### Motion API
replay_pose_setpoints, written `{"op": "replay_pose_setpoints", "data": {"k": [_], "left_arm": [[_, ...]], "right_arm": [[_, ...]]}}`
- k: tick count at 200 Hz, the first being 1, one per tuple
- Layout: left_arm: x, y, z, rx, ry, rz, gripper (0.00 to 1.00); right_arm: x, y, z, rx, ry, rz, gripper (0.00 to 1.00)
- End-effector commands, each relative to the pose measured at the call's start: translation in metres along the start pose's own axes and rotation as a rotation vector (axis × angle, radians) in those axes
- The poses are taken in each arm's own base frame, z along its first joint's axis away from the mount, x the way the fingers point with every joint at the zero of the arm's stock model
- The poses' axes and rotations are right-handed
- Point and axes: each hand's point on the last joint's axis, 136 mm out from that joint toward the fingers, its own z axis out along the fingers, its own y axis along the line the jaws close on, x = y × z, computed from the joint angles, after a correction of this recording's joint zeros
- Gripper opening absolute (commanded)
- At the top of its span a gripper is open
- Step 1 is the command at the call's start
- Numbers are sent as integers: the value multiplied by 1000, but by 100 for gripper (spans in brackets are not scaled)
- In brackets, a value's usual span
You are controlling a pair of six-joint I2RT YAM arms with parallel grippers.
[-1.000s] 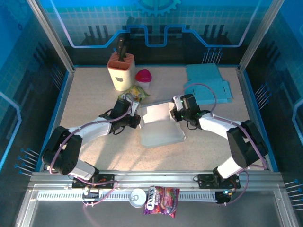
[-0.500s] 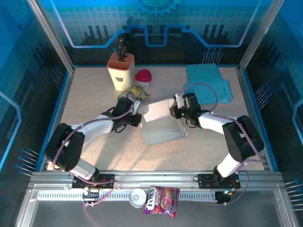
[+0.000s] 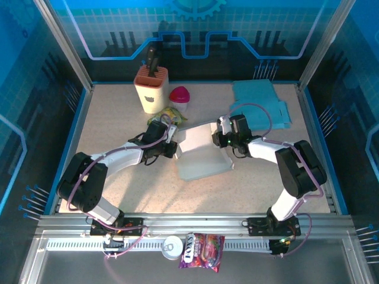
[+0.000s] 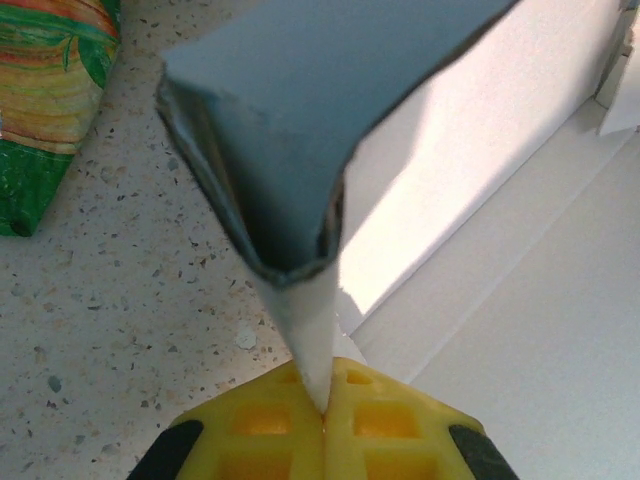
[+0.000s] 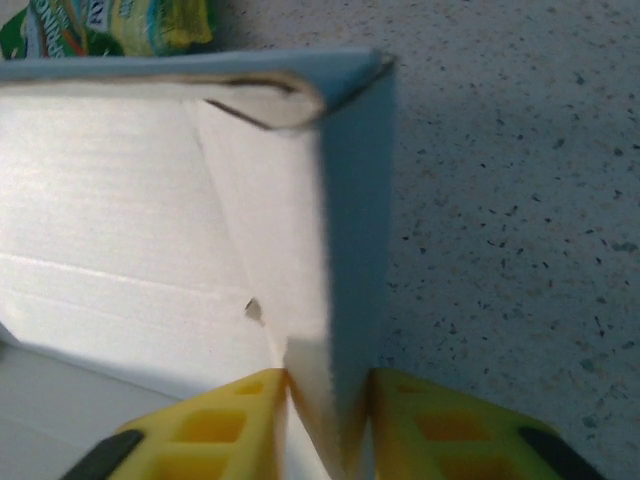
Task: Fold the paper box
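Note:
The paper box [image 3: 202, 157] lies half-formed in the middle of the table, white inside and pale blue outside, with its far wall raised. My left gripper [image 3: 173, 144] holds the box's left side. In the left wrist view its yellow fingers [image 4: 390, 425] are shut on a thin white flap, with a blue-grey folded wall [image 4: 290, 120] standing above them. My right gripper [image 3: 217, 138] holds the right side. In the right wrist view it [image 5: 325, 395] is closed on the doubled side wall [image 5: 345, 230], white within and blue without.
Behind the box stand an orange knife block [image 3: 152, 89], a pink-lidded cup [image 3: 180, 96] and a green snack bag [image 3: 169, 115]. A stack of flat blue box blanks [image 3: 260, 103] lies at the back right. A can [image 3: 172, 246] and a sweets bag [image 3: 202, 243] rest on the front rail.
The right gripper has shifted a little toward the back of the table, and the box's far wall now stands more upright. Both grips have stayed in place.

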Motion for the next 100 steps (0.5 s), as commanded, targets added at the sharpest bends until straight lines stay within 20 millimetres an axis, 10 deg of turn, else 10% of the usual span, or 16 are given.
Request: {"op": "replay_pose_setpoints", "data": {"k": [1,100], "left_arm": [[-7,-11,2,37,-1,44,0],[-9,-17,7,14,-1,16,0]], "right_arm": [[4,10,5,-44,22,-3,18],[12,-10,-2,458,50,51,0]]}}
